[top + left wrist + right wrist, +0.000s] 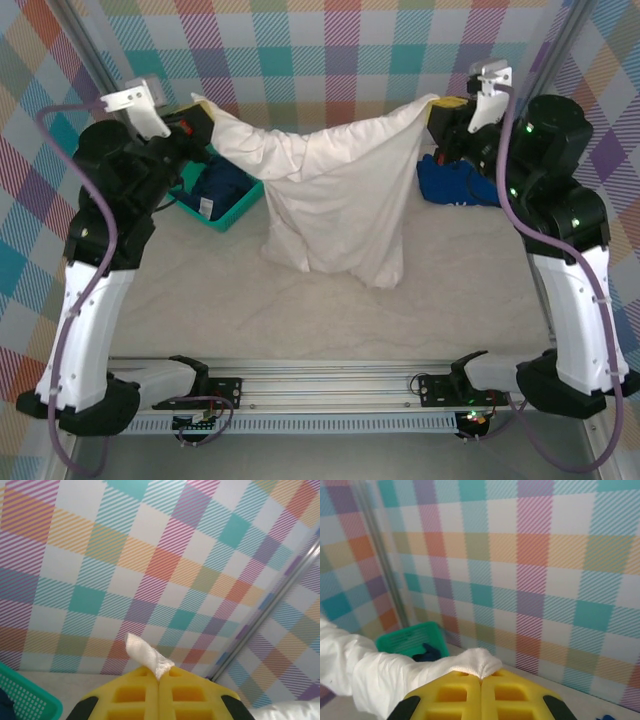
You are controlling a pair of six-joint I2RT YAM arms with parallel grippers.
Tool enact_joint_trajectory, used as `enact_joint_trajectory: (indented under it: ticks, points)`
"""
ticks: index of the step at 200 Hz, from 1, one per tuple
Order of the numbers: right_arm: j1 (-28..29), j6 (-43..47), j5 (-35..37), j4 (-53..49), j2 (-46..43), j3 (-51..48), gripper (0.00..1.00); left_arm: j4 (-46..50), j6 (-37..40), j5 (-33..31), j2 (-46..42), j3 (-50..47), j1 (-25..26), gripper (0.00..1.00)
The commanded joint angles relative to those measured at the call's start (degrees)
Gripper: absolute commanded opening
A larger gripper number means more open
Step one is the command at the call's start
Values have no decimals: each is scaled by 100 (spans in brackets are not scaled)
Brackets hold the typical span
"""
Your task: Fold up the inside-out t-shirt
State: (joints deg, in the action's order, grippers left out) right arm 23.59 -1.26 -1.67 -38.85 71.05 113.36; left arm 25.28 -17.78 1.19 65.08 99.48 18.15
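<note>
While the inside-out t-shirt (pixel 335 190) is hanging stretched above the table (pixel 300 320), its lower folds touching the surface, we are pinching one corner in the closed left end effector (pixel 192 128) and the other in the closed right end effector (pixel 445 110), between a teal basket (pixel 225 212) and a blue shirt (pixel 452 186)

No readable text, label or number anywhere.

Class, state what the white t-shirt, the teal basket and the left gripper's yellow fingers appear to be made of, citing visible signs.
The t-shirt: soft matte cloth, likely cotton; it sags and creases. The teal basket: probably moulded plastic; regular mesh wall. The left gripper fingers: matte yellow plastic or foam, unclear which; moulded rectangular pockets.
</note>
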Motion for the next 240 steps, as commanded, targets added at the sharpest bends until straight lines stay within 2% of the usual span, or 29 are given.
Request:
enact_joint_trajectory:
  ticks: [1, 29, 67, 92, 144, 183, 207, 240]
  points:
    - [-30, -195, -509, 572, -762, -222, 0, -381, 66, 124, -874, -170, -49, 0]
    - [-28, -328, -503, 640, -1240, -384, 0, -7, 167, 73, -1190, -7, -49, 0]
    - [-30, -385, -427, 593, -1332, -349, 0, 540, 318, 67, -764, 545, -53, 0]
    - [-30, -266, -85, 633, -1245, -282, 0, 584, 405, -135, -426, 748, -49, 0]
    - [-30, 124, 628, 700, -588, 121, 0, 632, 600, -293, 622, 1421, -57, 0]
    - [-39, 496, 1343, 926, 431, 603, 0, 630, 749, -539, 1735, 2255, -154, 0]
    - [-290, 367, 1293, 1166, 1298, 1445, 0, 740, 633, -336, 2827, 3633, -448, 0]
    - [-531, 39, 667, 559, 2663, 4039, 0, 981, -96, 532, 4421, 6699, -786, 0]
